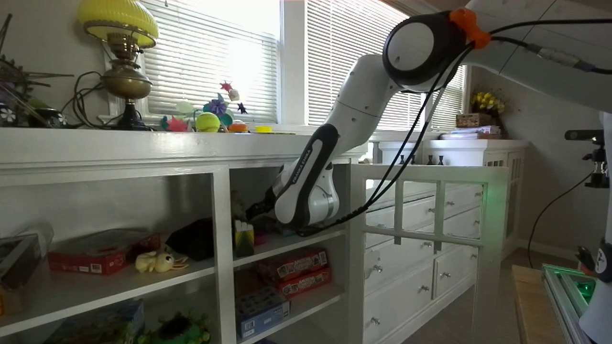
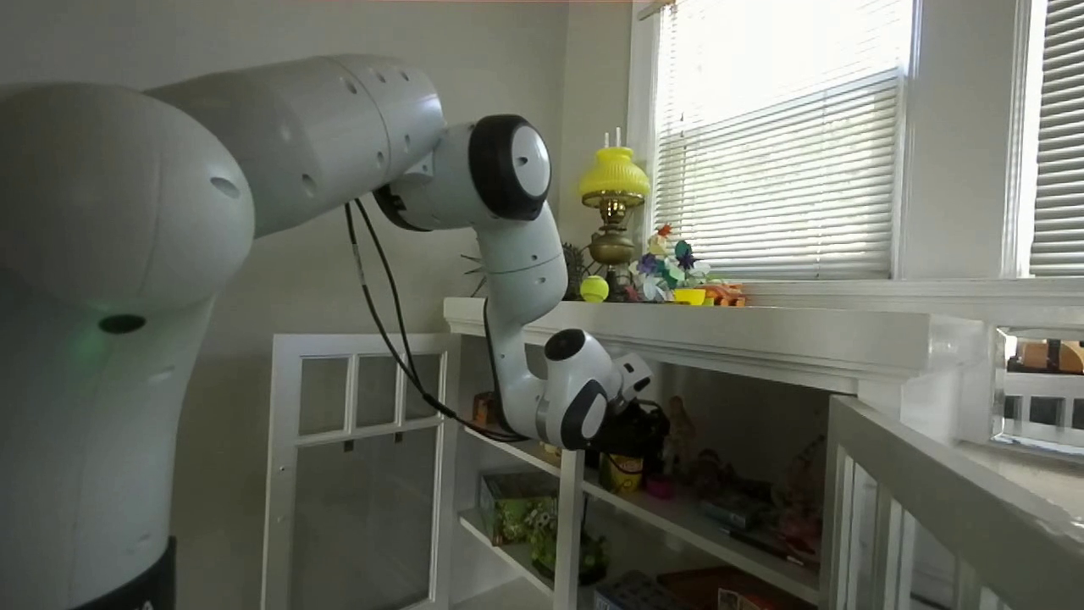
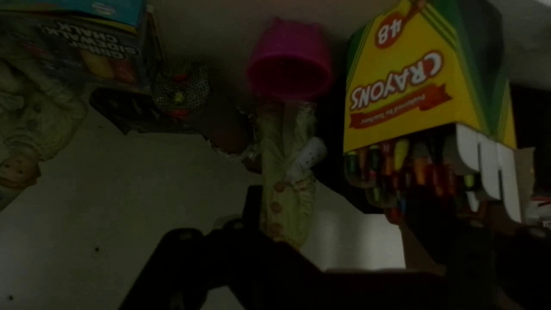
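Observation:
Inside a white cabinet compartment, my gripper (image 3: pixel 338 204) stands open, its dark fingers (image 3: pixel 253 202) well apart. A yellow and green crayon box (image 3: pixel 396 77), full of crayons with their tips showing, appears upside down in the wrist view. The right finger overlaps the crayon tips there; whether it touches them I cannot tell. Beside the left finger is a pale figurine (image 3: pixel 286 206) with orange buttons, partly hidden by the gripper. A pink cup (image 3: pixel 288 60) sits next to the box. In both exterior views the gripper (image 1: pixel 256 209) is near the crayon box (image 1: pixel 245 242), dark and partly hidden.
A sidewalk chalk box (image 3: pixel 94 47) and another figurine (image 3: pixel 32 116) share the shelf. A white divider post (image 1: pixel 221 253) borders the compartment, and a glass-paned door (image 1: pixel 495 205) hangs open. Red boxes (image 1: pixel 303 265) lie on the shelf below. A yellow-shaded lamp (image 1: pixel 119 21) stands on top.

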`<state>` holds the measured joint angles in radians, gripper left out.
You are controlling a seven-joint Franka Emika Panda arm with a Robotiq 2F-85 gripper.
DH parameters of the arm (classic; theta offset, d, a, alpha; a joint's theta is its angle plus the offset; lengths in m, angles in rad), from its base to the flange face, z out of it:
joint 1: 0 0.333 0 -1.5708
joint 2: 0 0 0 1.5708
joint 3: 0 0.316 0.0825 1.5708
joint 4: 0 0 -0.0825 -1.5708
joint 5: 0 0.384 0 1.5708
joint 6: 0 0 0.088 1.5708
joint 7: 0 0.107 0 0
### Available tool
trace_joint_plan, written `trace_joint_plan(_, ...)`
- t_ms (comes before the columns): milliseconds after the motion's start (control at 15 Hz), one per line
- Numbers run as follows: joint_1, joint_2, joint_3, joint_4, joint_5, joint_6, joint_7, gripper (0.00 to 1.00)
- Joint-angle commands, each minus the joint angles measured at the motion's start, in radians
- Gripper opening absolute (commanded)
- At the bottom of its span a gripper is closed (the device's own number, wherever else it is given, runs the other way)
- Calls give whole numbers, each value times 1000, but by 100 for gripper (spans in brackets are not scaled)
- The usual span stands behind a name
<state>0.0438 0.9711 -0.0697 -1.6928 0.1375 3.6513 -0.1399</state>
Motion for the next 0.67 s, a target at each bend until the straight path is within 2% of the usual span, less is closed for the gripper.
trace_joint_plan(0,-20,42,14,65,-49,-27,43,59)
trace_joint_plan(67,-20,46,14,70,-50,-30,43,51)
trace_joint_plan(267,-18,56,13,80,-50,-33,40,46)
trace_joint_plan(333,-19,58,14,83,-51,-33,41,48)
trace_joint_plan(533,-18,65,14,90,-53,-35,40,46)
trace_joint_plan(600,-18,66,15,91,-54,-34,39,49)
